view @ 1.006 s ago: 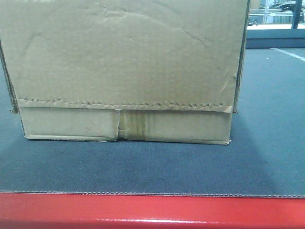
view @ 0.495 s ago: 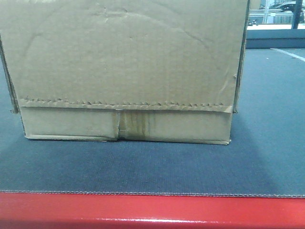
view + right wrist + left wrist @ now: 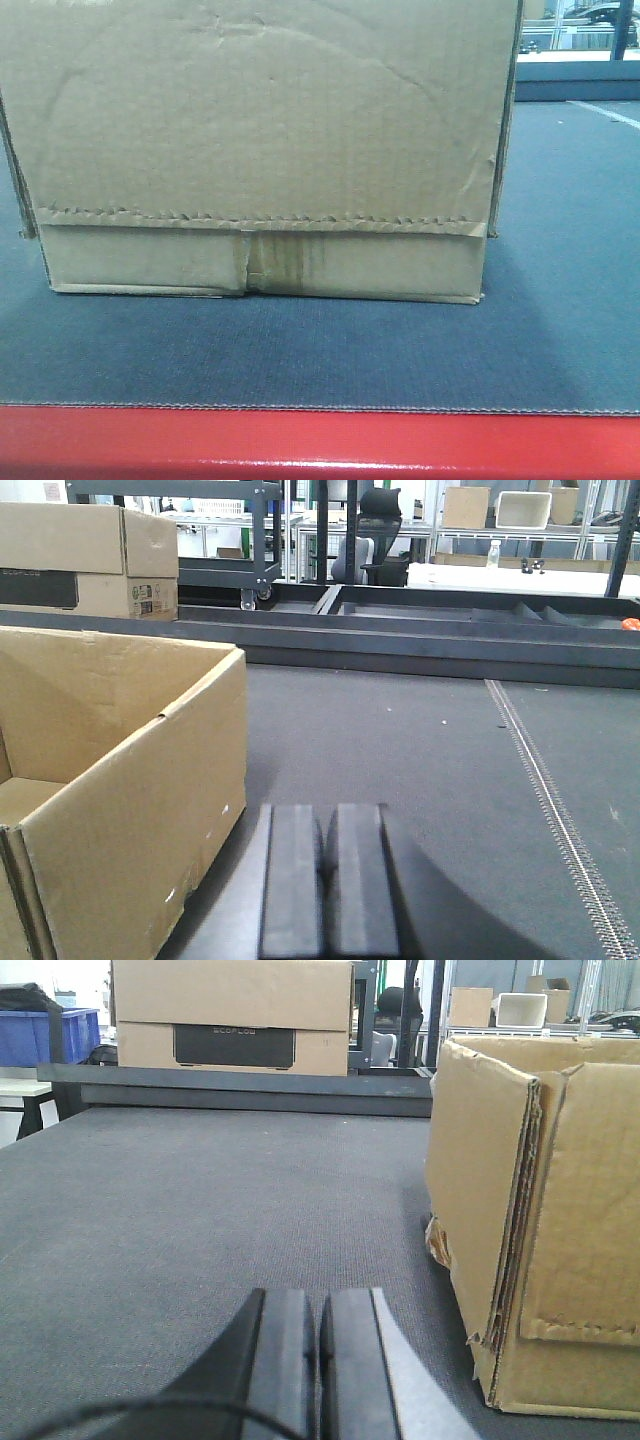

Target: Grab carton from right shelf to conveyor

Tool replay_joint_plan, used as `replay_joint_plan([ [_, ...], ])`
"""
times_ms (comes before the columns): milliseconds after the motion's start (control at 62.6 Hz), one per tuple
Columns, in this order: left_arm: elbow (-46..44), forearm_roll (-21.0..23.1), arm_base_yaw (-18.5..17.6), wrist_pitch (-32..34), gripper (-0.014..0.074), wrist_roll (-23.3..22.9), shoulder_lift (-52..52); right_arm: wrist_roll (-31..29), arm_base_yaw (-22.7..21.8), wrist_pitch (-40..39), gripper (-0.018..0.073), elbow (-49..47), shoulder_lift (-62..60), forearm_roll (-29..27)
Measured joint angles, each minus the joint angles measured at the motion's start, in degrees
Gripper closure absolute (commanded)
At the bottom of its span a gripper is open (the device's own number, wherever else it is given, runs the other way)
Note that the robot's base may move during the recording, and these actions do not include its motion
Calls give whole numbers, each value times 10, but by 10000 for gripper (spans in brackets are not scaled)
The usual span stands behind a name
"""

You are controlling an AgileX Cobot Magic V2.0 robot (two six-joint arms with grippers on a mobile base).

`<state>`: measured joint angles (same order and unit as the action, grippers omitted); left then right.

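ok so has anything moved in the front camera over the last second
Nothing visibly moved. The carton sits flat on the conveyor in the same spot, behind the red frame edge, with its jagged flap line and stained tape unchanged.

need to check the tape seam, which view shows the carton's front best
The front-facing view: the carton fills it, with jagged flap line and stained tape. The left wrist view shows only a corner; the right wrist view shows its open top and a side wall.
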<state>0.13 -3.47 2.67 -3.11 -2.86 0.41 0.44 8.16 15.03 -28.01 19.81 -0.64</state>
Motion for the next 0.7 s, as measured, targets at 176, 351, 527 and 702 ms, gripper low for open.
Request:
replay_joint_plan([
  [176,0,0,0,0,582,0,0,0,0,0,627,0,0,0],
  [351,0,0,0,0,582,0,0,0,0,0,627,0,0,0],
  [527,0,0,0,0,582,0,0,0,-11,0,627,0,0,6],
  [702,0,0,0,0,582,1,0,0,-59,3,627,32,-23,1],
])
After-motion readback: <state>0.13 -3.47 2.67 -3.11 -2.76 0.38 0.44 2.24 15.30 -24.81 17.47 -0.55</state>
